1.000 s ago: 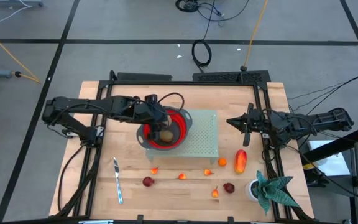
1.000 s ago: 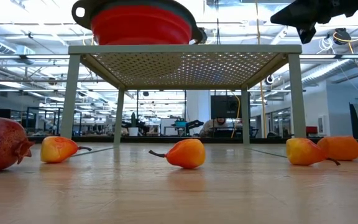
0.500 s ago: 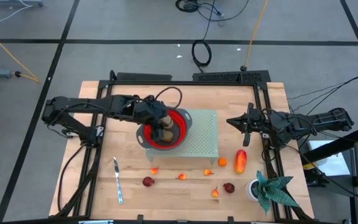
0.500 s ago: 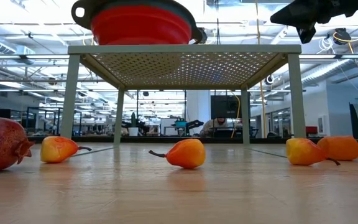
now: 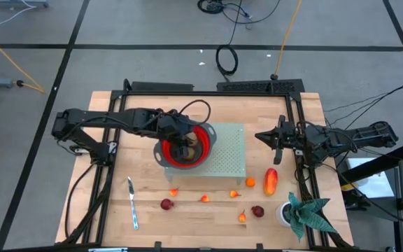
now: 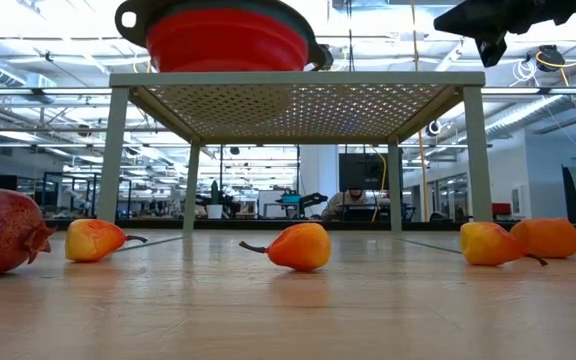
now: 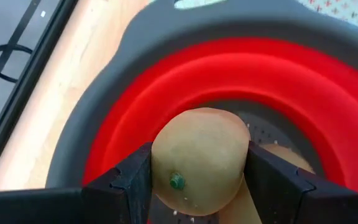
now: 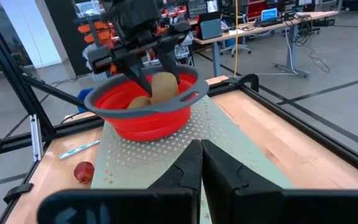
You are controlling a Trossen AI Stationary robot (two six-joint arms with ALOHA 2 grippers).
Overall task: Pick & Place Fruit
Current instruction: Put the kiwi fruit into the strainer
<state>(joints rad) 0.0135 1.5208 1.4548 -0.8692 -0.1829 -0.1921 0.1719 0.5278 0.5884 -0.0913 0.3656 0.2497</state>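
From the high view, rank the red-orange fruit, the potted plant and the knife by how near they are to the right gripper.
Measured from the right gripper, parked at the table's right side:
1. Long red-orange fruit, just in front of it on the table's right.
2. Potted plant, at the front right corner.
3. Knife, far across on the front left.

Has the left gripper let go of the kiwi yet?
No, the left gripper has its fingers against both sides of the kiwi, above the red bowl.
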